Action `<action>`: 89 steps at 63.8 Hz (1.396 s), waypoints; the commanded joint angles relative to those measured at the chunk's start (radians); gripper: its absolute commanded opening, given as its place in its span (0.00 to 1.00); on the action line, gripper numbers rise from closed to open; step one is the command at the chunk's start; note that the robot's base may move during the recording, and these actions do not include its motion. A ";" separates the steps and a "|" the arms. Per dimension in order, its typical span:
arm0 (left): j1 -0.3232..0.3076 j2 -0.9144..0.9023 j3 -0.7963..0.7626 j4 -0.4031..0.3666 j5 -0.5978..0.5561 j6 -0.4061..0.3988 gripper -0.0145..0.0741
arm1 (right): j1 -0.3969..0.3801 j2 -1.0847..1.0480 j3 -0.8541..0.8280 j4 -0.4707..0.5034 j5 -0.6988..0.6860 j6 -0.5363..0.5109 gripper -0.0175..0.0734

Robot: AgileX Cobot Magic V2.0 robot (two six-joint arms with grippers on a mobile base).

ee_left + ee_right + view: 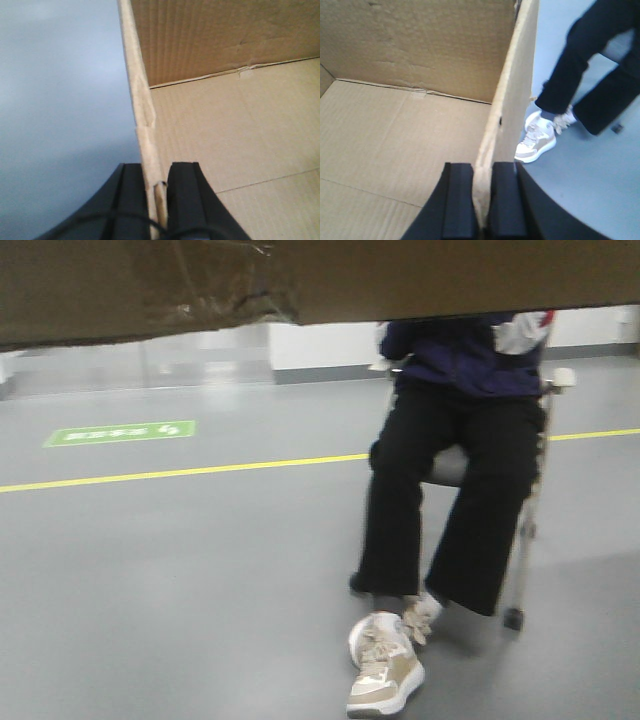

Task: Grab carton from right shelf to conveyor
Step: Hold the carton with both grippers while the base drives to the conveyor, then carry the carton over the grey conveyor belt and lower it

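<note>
pinching opposite walls of the large open-topped brown corrugated cardboard carton (395, 125), the two black end effectors share its weight. the left end effector (157, 176) is closed on the thin left wall, one finger (131, 200) outside and the other inside, and the right end effector (481, 172) clamps the right wall the same way. gripping the rims makes sense, since a box this wide has no handle and would likely twist if held by one edge. in the front view the carton's lower edge, with crinkled clear tape (220, 302), spans the top of the frame above the glossy grey floor (150, 590). i judge it is being carried in the air in front of the robot. neither the shelf nor the conveyor is in view, so how close the drop-off is cannot be told. a seated person in black trousers (450, 490) sits on the near side of the yellow floor line (180, 473) (worth minding if the load swings that way).
</note>
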 commanded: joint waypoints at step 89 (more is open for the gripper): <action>-0.003 -0.006 -0.003 0.397 -0.010 0.008 0.15 | 0.000 -0.018 -0.006 -0.002 -0.065 -0.016 0.12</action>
